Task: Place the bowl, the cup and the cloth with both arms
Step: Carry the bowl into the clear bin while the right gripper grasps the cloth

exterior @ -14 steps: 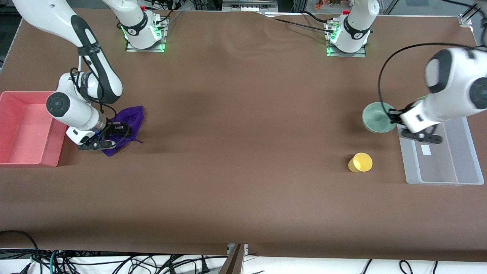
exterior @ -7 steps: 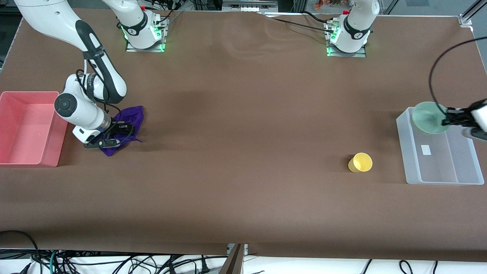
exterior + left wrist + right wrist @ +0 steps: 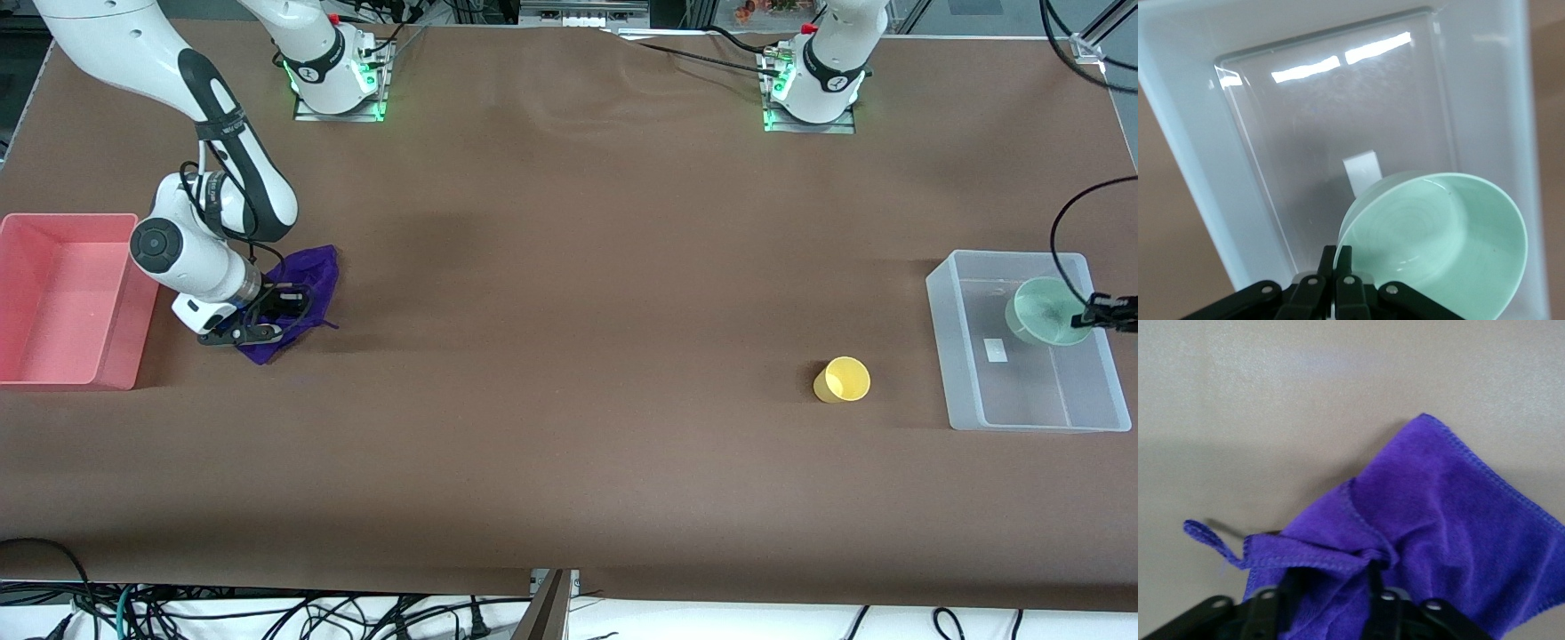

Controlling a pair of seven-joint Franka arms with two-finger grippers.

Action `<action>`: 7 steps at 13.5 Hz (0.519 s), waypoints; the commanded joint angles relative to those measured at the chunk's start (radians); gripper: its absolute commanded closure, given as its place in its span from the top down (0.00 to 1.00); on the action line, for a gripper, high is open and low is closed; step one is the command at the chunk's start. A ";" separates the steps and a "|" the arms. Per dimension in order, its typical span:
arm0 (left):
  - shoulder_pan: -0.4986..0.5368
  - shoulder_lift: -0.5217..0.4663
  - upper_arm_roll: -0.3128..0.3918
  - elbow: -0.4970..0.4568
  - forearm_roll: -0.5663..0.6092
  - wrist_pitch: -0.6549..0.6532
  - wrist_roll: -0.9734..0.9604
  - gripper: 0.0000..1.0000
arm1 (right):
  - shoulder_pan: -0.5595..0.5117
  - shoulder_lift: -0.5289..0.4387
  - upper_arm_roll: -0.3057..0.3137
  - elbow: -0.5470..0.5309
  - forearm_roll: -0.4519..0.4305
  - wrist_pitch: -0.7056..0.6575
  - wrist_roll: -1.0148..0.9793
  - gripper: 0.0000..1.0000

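Observation:
The mint-green bowl [image 3: 1042, 311] hangs tilted over the clear bin [image 3: 1031, 396]. My left gripper [image 3: 1088, 315] is shut on its rim. In the left wrist view the two fingers [image 3: 1338, 255] pinch the rim of the bowl [image 3: 1438, 243] above the bin's floor [image 3: 1305, 133]. The yellow cup [image 3: 842, 380] stands upright on the table beside the bin, toward the right arm's end. The purple cloth [image 3: 302, 280] lies bunched next to the pink bin. My right gripper [image 3: 274, 314] is down on it, open, with a fold of the cloth [image 3: 1438, 493] between its fingers [image 3: 1333, 583].
A pink bin [image 3: 71, 384] sits at the right arm's end of the table, beside the cloth. The brown table cover [image 3: 569, 311] spans the table. A white label [image 3: 997, 351] lies on the clear bin's floor.
My left arm has carried the bowl from the table beside the clear bin to over the bin. My right gripper has shifted slightly on the cloth.

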 commanded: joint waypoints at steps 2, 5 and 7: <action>0.008 0.096 -0.013 0.046 0.000 0.024 0.005 0.00 | -0.003 -0.017 0.001 -0.014 0.006 0.004 -0.006 0.00; 0.011 0.145 -0.013 0.037 0.011 0.125 0.006 0.00 | -0.003 -0.021 0.001 0.000 0.006 -0.033 -0.004 0.00; 0.008 0.150 -0.013 0.037 0.012 0.126 0.006 0.08 | -0.003 -0.031 0.000 0.033 0.006 -0.078 -0.009 0.00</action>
